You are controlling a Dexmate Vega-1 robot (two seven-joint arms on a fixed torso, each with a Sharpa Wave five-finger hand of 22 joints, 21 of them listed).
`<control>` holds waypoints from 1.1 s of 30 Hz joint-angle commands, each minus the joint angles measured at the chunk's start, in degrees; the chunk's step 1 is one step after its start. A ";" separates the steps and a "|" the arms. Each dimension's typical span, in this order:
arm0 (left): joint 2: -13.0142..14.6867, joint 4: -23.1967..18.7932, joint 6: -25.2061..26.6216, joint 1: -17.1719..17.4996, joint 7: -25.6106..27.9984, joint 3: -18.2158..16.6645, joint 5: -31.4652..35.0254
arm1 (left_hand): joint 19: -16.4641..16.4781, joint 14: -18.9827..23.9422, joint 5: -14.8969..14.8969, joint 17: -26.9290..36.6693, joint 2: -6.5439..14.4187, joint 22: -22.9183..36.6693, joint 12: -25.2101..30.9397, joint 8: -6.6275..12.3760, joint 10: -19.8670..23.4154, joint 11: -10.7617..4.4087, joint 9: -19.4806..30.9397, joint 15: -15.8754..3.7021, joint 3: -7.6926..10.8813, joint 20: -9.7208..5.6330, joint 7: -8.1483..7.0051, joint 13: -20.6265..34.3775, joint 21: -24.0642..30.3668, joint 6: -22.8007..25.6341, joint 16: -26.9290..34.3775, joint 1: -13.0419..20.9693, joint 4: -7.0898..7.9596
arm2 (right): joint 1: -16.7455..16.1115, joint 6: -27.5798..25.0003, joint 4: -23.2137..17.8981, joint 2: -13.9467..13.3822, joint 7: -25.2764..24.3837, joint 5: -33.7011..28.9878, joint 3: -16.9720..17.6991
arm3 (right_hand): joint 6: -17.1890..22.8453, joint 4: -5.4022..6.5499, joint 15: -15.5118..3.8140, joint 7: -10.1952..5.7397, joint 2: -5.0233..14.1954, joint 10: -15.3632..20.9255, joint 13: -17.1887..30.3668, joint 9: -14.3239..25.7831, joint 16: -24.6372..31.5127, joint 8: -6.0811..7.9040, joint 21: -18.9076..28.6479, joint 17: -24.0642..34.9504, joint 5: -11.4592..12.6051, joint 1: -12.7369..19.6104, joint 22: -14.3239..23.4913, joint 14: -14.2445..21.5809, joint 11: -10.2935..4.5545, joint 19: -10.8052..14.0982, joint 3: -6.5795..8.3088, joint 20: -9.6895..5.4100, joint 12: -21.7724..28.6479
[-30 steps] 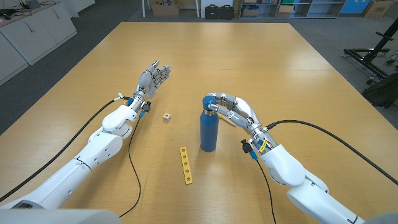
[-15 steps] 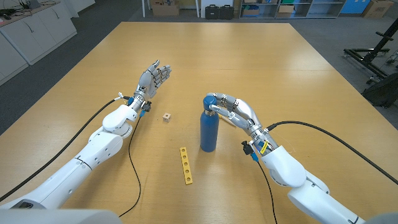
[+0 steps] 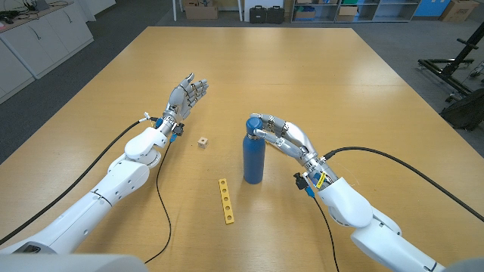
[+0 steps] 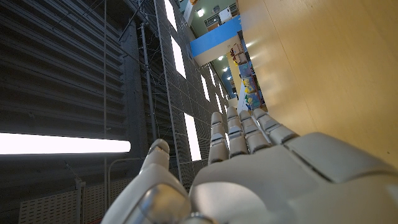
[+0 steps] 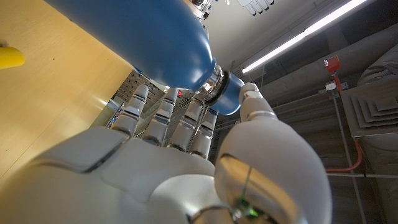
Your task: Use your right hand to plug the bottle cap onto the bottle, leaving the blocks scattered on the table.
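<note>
A blue bottle stands upright near the table's middle, with its blue cap on top. In the right wrist view a silver ring shows between the bottle and the cap. My right hand reaches in from the bottle's right and grips the cap; its thumb presses the cap while the fingers curl behind the neck. My left hand hovers well to the left with fingers spread, holding nothing. The left wrist view shows that hand with straight fingers.
A small wooden cube lies left of the bottle. A yellow bar with holes lies in front of it, and the end of another yellow piece shows in the right wrist view. Black cables trail from both arms over the wooden table.
The right hand's fingers have shifted very slightly at the cap. The bottle, blocks and left hand have not moved.
</note>
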 commanded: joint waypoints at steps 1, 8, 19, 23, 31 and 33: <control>0.18 -0.26 0.05 0.06 0.07 -0.08 0.12 | -0.23 0.25 0.04 0.25 0.52 0.19 -0.19 -0.18 0.41 0.05 0.31 0.02 0.03 -0.74 0.02 0.10 -0.10 0.62 -0.01 0.06 -0.36 | 0.18 0.86 0.55 -0.53 0.76 0.75 -0.11 | -1.49 0.13 0.43 0.69 -1.12 -1.60 0.27 0.25 -0.25 -0.50 -0.39 0.30 0.26 -0.90 0.33 -0.80 0.91 -0.25 -0.55 0.56 0.35; 0.27 -0.50 0.12 0.10 0.19 -0.11 0.21 | -0.22 0.24 0.04 0.25 0.54 0.19 -0.19 -0.23 0.45 0.10 0.31 -0.02 0.03 -0.70 -0.06 0.10 -0.10 0.61 -0.02 0.07 -0.38 | -0.01 0.97 0.63 -0.68 0.85 1.06 -0.07 | -3.34 0.65 0.89 1.80 -1.88 -3.23 0.49 0.46 -0.34 -1.02 -0.77 0.51 0.41 -2.77 0.36 -1.72 1.70 -0.39 -1.46 0.59 0.54; 0.25 -0.48 0.07 0.15 0.13 -0.12 0.14 | -0.22 0.22 0.04 0.25 0.57 0.19 -0.24 -0.30 0.41 -0.08 0.32 -0.03 0.03 -0.71 -0.08 0.11 -0.09 0.63 -0.04 0.09 -0.41 | 0.04 1.11 0.44 -1.46 1.55 0.88 0.01 | -10.64 1.22 2.38 3.92 -3.38 -12.41 0.80 0.65 -1.61 -2.22 -2.28 0.89 1.11 -6.14 0.47 -7.57 5.39 -1.95 -3.20 0.61 -0.14; 0.24 -0.46 0.00 0.18 0.03 -0.15 0.05 | -0.22 0.24 0.04 0.25 0.57 0.19 -0.24 -0.32 0.42 -0.10 0.32 0.02 0.02 -0.71 -0.10 0.11 -0.09 0.66 -0.03 0.10 -0.42 | 0.33 1.51 0.62 -1.61 1.97 1.42 0.13 | -14.58 2.74 3.47 6.69 -4.21 -17.28 0.57 0.54 -1.81 -2.11 -3.97 1.07 1.54 -10.39 0.59 -11.98 7.92 -4.71 -5.13 -0.82 0.04; 0.15 -1.18 -0.04 0.40 0.67 -0.13 0.38 | -0.22 0.24 0.04 0.25 0.59 0.19 -0.27 -0.39 0.40 -0.03 0.33 -0.02 0.02 -0.67 -0.04 0.11 -0.09 0.63 -0.03 0.11 -0.44 | 0.68 5.06 2.30 -1.25 2.56 4.08 1.23 | -17.65 6.17 4.02 9.74 -4.01 -19.92 -0.32 0.08 -1.06 -1.67 -4.49 0.91 1.78 -17.93 0.60 -14.17 10.97 -4.25 -8.09 -8.65 0.80; -0.03 -1.46 -0.27 0.64 1.21 -0.16 0.66 | -0.24 0.22 0.04 0.25 0.59 0.19 -0.25 -0.39 0.46 0.22 0.33 -0.04 0.02 -0.70 -0.03 0.11 -0.09 0.69 -0.05 0.11 -0.44 | 0.49 5.77 2.65 -1.22 2.54 4.97 1.86 | -17.87 6.56 3.87 10.26 -3.99 -20.02 -0.50 -0.03 -0.94 -1.63 -4.35 0.82 1.82 -18.88 0.56 -14.14 11.71 -3.52 -8.49 -10.38 0.91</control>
